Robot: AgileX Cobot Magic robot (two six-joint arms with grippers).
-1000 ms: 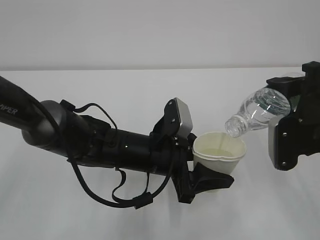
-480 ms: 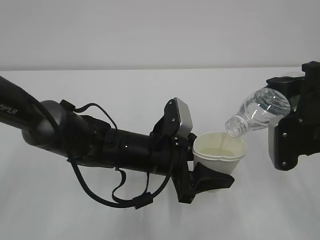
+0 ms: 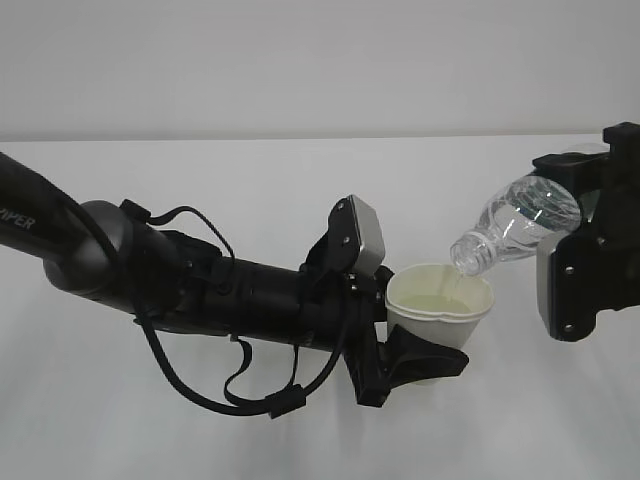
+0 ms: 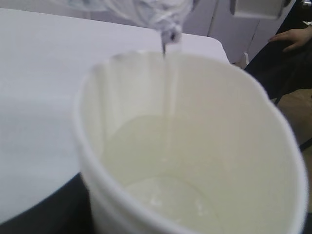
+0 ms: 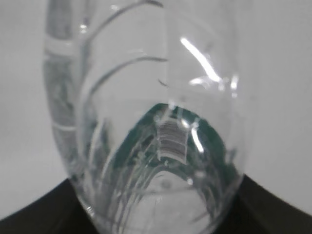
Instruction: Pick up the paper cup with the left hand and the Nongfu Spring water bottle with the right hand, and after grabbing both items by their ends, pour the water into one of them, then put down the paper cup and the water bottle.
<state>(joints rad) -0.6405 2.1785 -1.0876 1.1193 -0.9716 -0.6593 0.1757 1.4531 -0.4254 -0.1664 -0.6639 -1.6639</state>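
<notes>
Nearest the camera, low in the centre of the exterior view, I am seeing the left hand (image 3: 410, 362) reaching in from the left edge with its black fingers (image 3: 432, 360) spread partway and gripping the base of the paper cup (image 3: 440, 303). The cup is sitting just right of centre, upright and tilted slightly, raised off the white table (image 3: 300, 180). In the left wrist view, pale liquid is lying in the cup's bottom and a thin stream is falling inside its far wall. At the right edge, the right hand (image 3: 585, 215) is clamping the Nongfu Spring water bottle (image 3: 515, 225) by its base end, jaws part open around it. The bottle is tilting neck-down toward the left, its open mouth directly above the cup's rim.
</notes>
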